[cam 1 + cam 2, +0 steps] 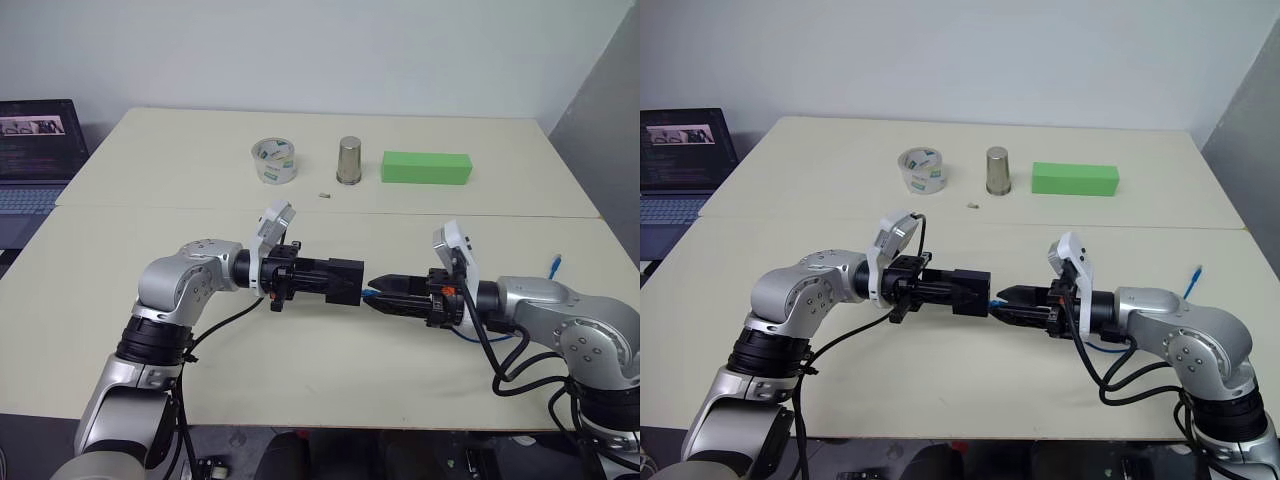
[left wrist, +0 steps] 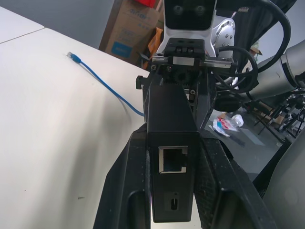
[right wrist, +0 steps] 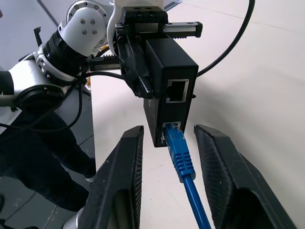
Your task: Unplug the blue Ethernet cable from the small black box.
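Over table (image 1: 120,290), cable plug (image 3: 178,150) between right gripper (image 3: 167,181) fingers.

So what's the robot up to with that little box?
It is trying to pull a blue cable out of a small black box. The left gripper is shut on the box, holding it up over the table. The right gripper faces it with its fingers open on either side of the plug, not clamped on it. The plug is in its port, so the cable is not out yet. A tape roll, a metal cup and a green block sit further back.
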Robot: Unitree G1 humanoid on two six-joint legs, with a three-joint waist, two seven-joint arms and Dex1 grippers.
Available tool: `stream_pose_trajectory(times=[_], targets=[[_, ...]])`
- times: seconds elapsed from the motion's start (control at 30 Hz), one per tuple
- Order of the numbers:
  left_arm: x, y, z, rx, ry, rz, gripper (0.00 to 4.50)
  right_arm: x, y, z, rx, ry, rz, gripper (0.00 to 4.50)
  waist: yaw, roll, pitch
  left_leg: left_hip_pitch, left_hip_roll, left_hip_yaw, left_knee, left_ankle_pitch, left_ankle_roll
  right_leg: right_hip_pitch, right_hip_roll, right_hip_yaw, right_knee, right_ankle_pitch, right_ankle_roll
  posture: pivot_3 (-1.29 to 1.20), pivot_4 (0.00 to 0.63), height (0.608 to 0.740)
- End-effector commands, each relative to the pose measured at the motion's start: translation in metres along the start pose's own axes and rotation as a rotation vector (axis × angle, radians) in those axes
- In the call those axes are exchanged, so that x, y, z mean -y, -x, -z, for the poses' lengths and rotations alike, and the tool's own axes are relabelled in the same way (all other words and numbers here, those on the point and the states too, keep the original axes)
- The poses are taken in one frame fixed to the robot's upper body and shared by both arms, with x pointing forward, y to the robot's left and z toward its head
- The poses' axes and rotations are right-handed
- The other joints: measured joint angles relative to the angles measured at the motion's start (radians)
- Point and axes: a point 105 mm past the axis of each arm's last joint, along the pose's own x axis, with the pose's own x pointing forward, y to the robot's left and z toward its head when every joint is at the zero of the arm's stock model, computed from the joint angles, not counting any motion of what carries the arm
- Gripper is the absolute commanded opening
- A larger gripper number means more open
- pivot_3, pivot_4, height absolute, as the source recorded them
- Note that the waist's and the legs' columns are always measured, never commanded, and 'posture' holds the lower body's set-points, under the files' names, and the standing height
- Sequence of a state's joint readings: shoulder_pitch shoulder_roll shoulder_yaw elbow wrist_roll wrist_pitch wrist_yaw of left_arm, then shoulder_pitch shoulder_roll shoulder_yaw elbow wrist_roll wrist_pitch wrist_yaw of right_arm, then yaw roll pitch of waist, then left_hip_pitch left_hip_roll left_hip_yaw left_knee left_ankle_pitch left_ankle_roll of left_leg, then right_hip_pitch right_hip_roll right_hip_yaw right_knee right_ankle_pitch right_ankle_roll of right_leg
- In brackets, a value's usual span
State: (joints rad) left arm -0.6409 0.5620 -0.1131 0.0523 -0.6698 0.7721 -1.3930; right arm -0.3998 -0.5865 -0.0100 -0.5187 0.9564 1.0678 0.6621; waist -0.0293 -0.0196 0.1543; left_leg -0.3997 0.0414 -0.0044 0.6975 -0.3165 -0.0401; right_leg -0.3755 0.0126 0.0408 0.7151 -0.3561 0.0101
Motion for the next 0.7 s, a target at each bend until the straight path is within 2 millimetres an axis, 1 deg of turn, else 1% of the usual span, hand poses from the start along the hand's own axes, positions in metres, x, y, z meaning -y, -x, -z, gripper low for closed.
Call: stream_pose_trajectory(times=[0.03,0.4,0.7], targets=[[0.0068,-0.0034,-0.0135,0.011,-0.069,0.040,0.78,-0.0048,0.0003,-0.0040,0.015,0.022,-0.008,1.77,0.000,0.000,0.000,0.000,0.000,0.000,0.000,0.000,0.000,0.000,0.000,0.000,0.000,0.000,0.000,0.00,0.150,0.740],[0.0057,-0.0033,-0.0130,0.014,-0.069,0.036,0.78,-0.0070,-0.0004,0.0019,-0.020,0.039,-0.018,1.77,0.000,0.000,0.000,0.000,0.000,0.000,0.000,0.000,0.000,0.000,0.000,0.000,0.000,0.000,0.000,0.00,0.150,0.740],[0.0056,-0.0036,-0.0115,0.011,-0.068,0.040,0.78,-0.0061,0.0015,-0.0018,0.003,0.020,-0.020,1.77,0.000,0.000,0.000,0.000,0.000,0.000,0.000,0.000,0.000,0.000,0.000,0.000,0.000,0.000,0.000,0.00,0.150,0.740]])
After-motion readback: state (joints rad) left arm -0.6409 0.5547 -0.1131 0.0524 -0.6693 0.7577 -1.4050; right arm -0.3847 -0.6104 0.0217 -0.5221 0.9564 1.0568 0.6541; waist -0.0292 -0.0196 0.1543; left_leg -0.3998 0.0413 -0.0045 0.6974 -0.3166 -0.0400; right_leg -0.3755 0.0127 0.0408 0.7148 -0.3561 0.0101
